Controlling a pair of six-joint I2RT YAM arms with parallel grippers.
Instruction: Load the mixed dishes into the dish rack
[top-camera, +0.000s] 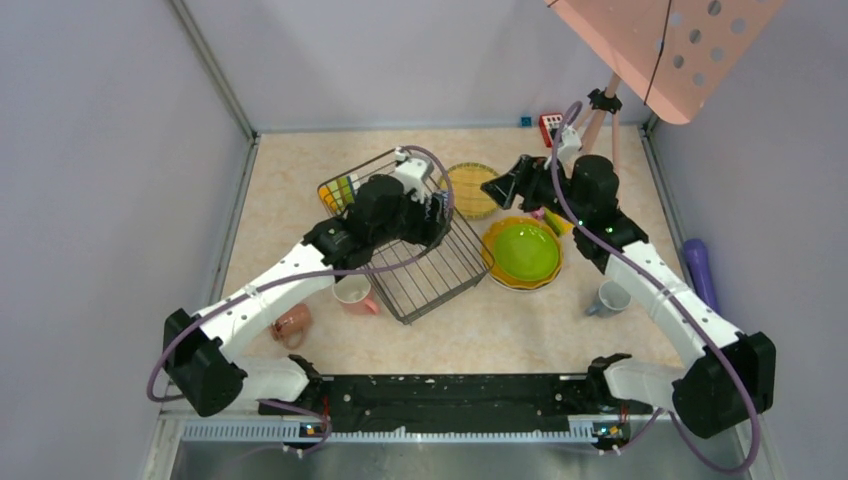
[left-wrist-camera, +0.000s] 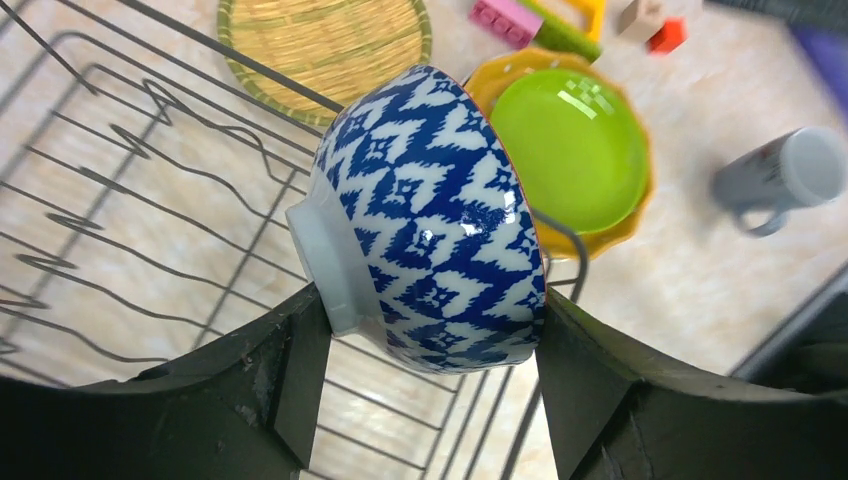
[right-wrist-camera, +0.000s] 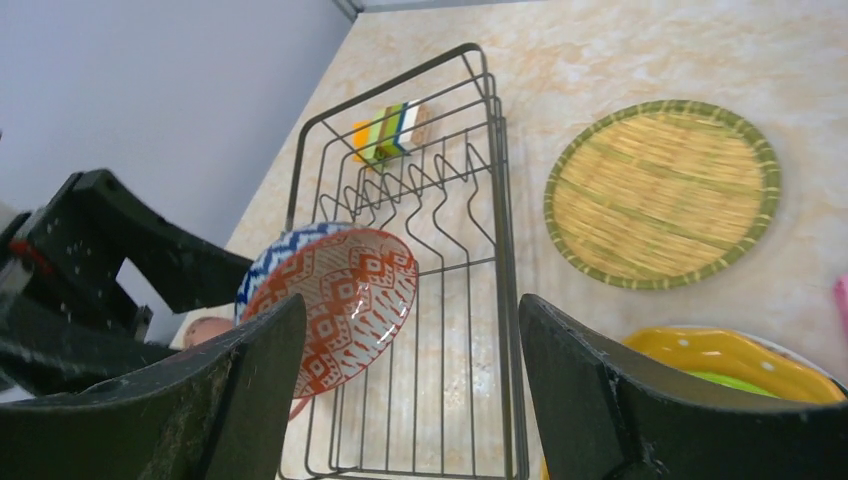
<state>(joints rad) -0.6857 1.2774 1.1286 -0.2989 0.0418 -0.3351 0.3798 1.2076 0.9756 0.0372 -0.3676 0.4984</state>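
My left gripper is shut on the blue-white patterned bowl. The bowl lies on its side, foot against one finger and rim against the other, above the dish rack. In the right wrist view the bowl shows its red-patterned inside over the rack. My right gripper stands open just right of the bowl, holding nothing. The lime green plate lies on the yellow-orange dotted plate right of the rack. A grey-blue mug and two pink mugs sit on the table.
A round woven mat lies right of the rack. Small toy blocks sit near the plates. A purple object lies by the right wall, and a pink perforated panel on a stand overhangs the back right.
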